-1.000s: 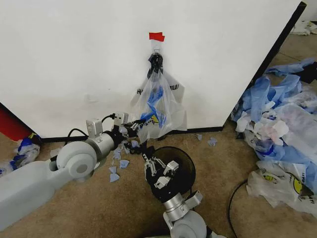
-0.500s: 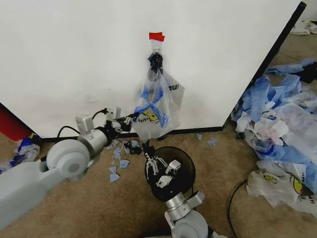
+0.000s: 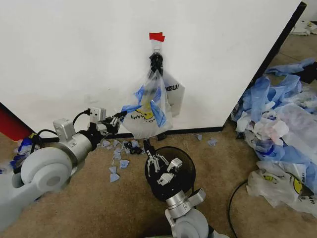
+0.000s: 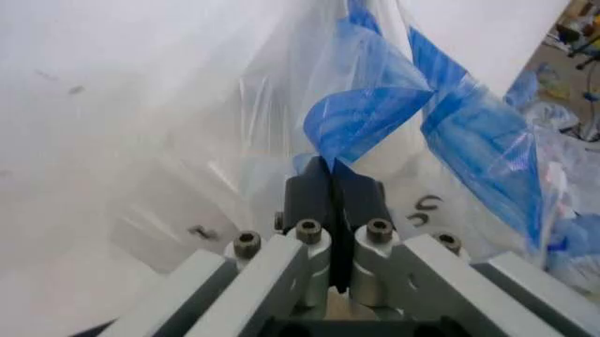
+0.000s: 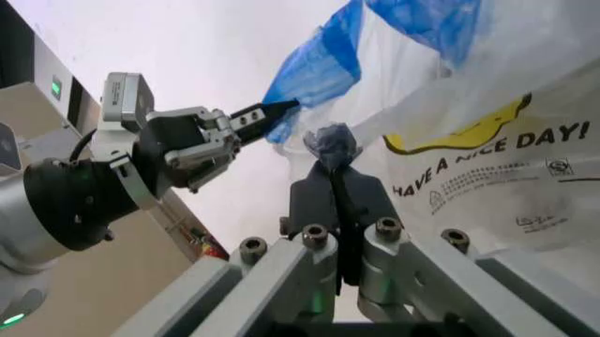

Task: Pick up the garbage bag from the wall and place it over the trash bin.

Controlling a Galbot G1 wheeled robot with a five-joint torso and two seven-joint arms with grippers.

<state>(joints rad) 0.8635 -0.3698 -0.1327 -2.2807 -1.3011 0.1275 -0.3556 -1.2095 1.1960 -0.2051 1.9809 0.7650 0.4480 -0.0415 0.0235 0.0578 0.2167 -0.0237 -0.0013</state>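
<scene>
Left of centre, well above the floor and in front of the wall (image 3: 74,49): left gripper (image 3: 120,116), clamped on a blue strip of the garbage bag (image 3: 148,111) and holding that strip out sideways to the left. In the left wrist view, black fingertips of the left gripper (image 4: 330,168) pressed together on the twisted blue trim (image 4: 361,119), clear film spread around it.

Centre: garbage bag hanging on the wall from a black clip (image 3: 156,62) just below a red tape mark (image 3: 156,36), yellow smiley print facing outward, a whiter lettered bag (image 3: 174,91) behind it. Blue plastic scraps (image 3: 119,158) scattered on the carpet beneath.

Just below the bag's bottom edge: right gripper (image 3: 147,145), pointing up, over the trash bin (image 3: 187,166), which stands on the carpet. In the right wrist view, right gripper (image 5: 330,168) closed, a small crumpled bluish wad (image 5: 330,142) at its tips; impossible to tell whether part of the bag. Beyond it, the left gripper (image 5: 281,105) pinching the blue trim.

Far right: heap of blue and white plastic bags (image 3: 282,119) on the floor.
</scene>
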